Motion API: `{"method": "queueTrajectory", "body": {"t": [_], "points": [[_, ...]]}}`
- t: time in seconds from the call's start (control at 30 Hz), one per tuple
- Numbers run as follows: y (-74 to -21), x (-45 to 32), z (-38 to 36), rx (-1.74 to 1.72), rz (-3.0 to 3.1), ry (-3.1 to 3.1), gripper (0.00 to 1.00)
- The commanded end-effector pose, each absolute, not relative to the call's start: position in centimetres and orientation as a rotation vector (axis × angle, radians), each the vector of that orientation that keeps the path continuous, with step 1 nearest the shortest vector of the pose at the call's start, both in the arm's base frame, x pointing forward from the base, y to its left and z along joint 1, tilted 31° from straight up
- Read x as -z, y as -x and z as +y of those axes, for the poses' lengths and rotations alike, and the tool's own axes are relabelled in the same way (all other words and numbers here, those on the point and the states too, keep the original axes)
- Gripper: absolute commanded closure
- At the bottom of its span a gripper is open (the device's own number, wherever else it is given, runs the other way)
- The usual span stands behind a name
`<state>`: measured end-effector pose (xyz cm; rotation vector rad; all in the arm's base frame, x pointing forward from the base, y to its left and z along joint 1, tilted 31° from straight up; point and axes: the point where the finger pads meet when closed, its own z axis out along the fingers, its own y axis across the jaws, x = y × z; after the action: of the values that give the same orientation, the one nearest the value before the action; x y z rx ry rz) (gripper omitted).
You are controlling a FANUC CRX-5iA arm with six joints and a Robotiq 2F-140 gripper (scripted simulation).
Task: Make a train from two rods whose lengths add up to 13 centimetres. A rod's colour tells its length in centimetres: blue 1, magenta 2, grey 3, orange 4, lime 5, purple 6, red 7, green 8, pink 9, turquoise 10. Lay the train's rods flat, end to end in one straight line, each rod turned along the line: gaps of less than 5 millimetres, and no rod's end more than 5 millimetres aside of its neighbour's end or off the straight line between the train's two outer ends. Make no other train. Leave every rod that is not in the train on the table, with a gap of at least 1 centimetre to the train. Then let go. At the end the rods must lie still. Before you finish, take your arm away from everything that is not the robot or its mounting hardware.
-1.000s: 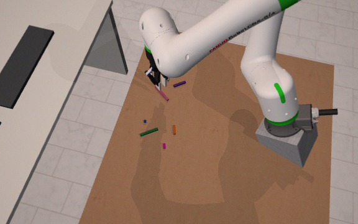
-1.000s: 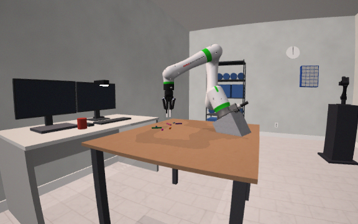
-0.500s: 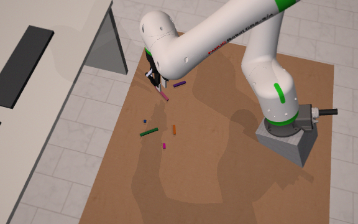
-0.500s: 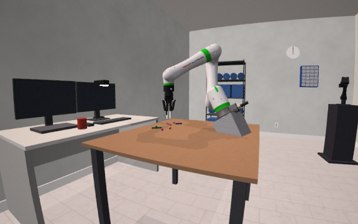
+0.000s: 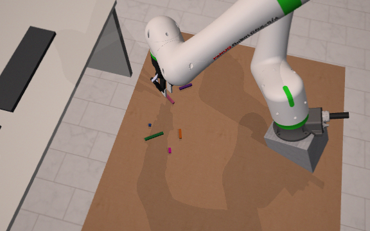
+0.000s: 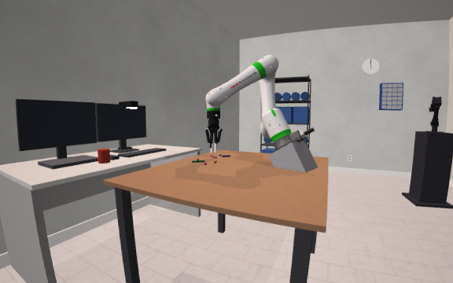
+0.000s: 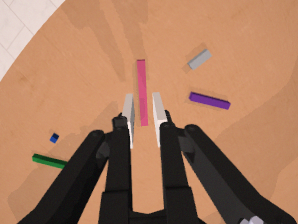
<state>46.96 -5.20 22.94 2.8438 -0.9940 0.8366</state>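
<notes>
"Largest first?"

"Brown table (image 5: 198,179) (image 6: 219,192) (image 7: 265,125) under everything, then the white arm (image 5: 236,35) (image 6: 238,84), bent out over the rods."

"And the gripper (image 5: 167,92) (image 6: 213,150) (image 7: 143,103)?"

"Pointing down, fingers apart by a narrow gap, nothing pinched."

"Pink rod (image 5: 170,99) (image 6: 213,156) (image 7: 142,85)?"

"Flat on the table, below the fingertips. In the wrist view, lengthwise along the gap, with one end beyond the tips and the other back between the fingers. In the exterior view, just under the tips."

"Next down in size?"

"Green rod (image 5: 153,136) (image 6: 198,161) (image 7: 49,161), well apart from the gripper, to the left in the wrist view. Purple rod (image 5: 185,86) (image 6: 226,156) (image 7: 210,101), nearer, on the right there."

"Orange rod (image 5: 180,133) (image 6: 215,162)?"

"Away from the pink one, near the green rod; no train from those two as placed."

"And the little ones?"

"Grey rod (image 7: 200,59) beyond the purple one in the wrist view, tilted across. Magenta rod (image 5: 169,150) (image 6: 205,163) past the orange. Last, the blue rod (image 5: 149,125) (image 6: 198,159) (image 7: 54,138), near the green."
</notes>
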Motion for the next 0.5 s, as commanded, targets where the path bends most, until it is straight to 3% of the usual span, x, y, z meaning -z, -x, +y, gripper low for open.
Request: {"method": "queueTrajectory", "body": {"t": [0.0,0.47], "points": [[-47.23,-22.53,-5.29,-0.837,-0.994,-2.844,0.85],[-47.76,-21.61,-5.5,-0.837,-0.994,-2.844,0.85]]}}
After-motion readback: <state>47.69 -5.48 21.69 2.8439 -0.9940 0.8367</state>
